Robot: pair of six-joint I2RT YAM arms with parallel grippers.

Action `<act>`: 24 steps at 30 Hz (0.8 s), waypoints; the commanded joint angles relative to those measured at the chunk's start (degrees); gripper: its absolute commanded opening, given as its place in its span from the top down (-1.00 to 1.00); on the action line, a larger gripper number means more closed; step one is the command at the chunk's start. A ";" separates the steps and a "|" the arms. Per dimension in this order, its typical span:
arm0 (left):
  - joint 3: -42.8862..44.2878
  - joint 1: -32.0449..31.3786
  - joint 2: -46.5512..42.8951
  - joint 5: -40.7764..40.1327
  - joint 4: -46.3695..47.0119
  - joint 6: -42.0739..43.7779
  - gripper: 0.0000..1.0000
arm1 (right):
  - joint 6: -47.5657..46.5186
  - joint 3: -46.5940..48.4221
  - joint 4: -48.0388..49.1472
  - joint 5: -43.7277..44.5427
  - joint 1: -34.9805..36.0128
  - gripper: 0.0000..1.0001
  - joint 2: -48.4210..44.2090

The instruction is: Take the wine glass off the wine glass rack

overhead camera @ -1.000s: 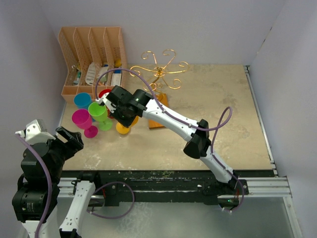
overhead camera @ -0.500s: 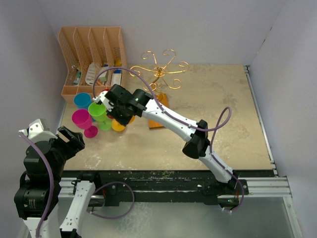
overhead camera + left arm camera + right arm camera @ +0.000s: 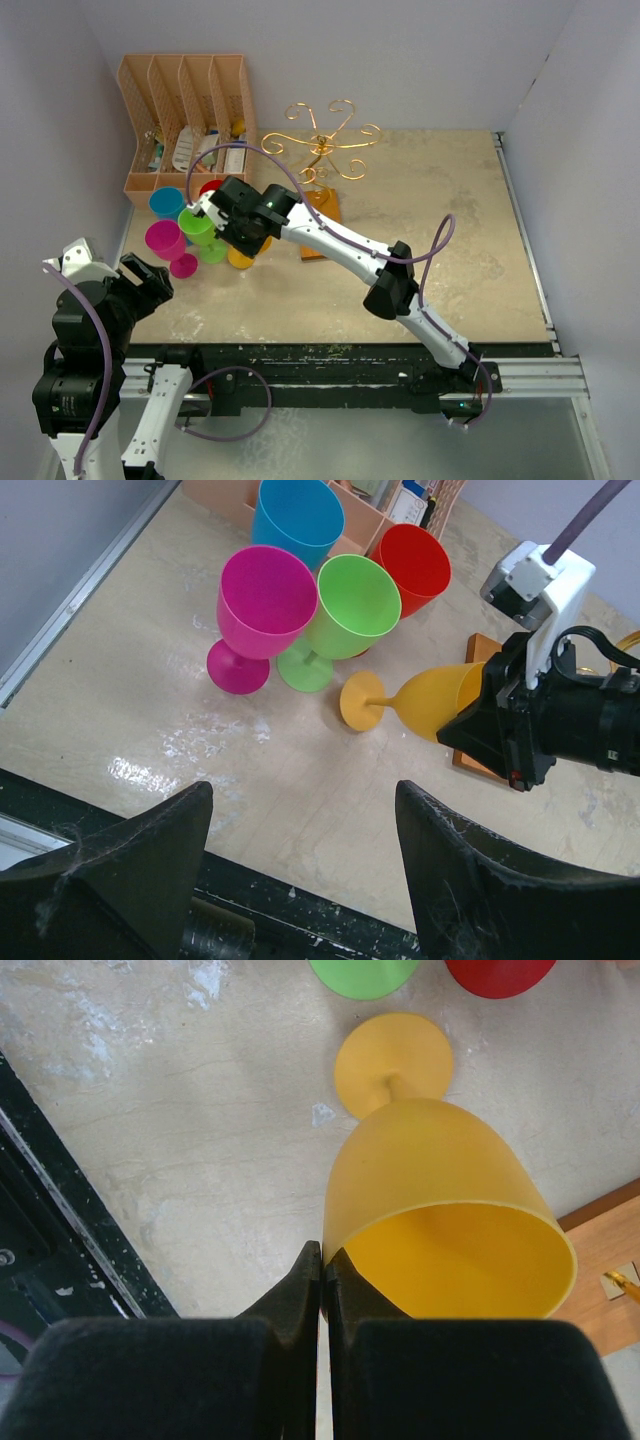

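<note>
The gold wire wine glass rack (image 3: 322,148) stands at the back middle on its orange-brown wooden base (image 3: 318,248), with no glass on its arms. My right gripper (image 3: 323,1252) is shut on the rim of an orange wine glass (image 3: 440,1210). It holds the glass tilted, foot towards the cups, low over the table just left of the base. The glass also shows in the left wrist view (image 3: 430,702) and the top view (image 3: 243,258). I cannot tell if its foot touches the table. My left gripper (image 3: 305,790) is open and empty at the near left edge.
Pink (image 3: 165,240), green (image 3: 197,225), blue (image 3: 166,203) and red (image 3: 211,187) wine glasses stand upright in a cluster just left of the orange glass. A peach slotted file organizer (image 3: 185,110) stands at the back left. Walls close in on the left, back and right.
My right gripper has shifted a little to the left towards the cluster of glasses, with the orange glass in it. The left arm has moved only slightly.
</note>
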 commanded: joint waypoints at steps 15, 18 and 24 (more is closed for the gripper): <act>-0.33 0.16 0.59 0.10 2.56 0.60 -0.53 | -0.47 1.97 2.01 0.33 -0.03 0.37 -1.24; -0.53 0.16 0.46 0.26 2.65 0.44 -0.53 | -0.07 1.80 2.53 0.41 -0.02 0.35 -2.48; -0.64 0.14 0.37 0.55 2.57 0.22 -0.53 | 0.17 1.67 3.57 1.00 -0.05 0.34 -4.08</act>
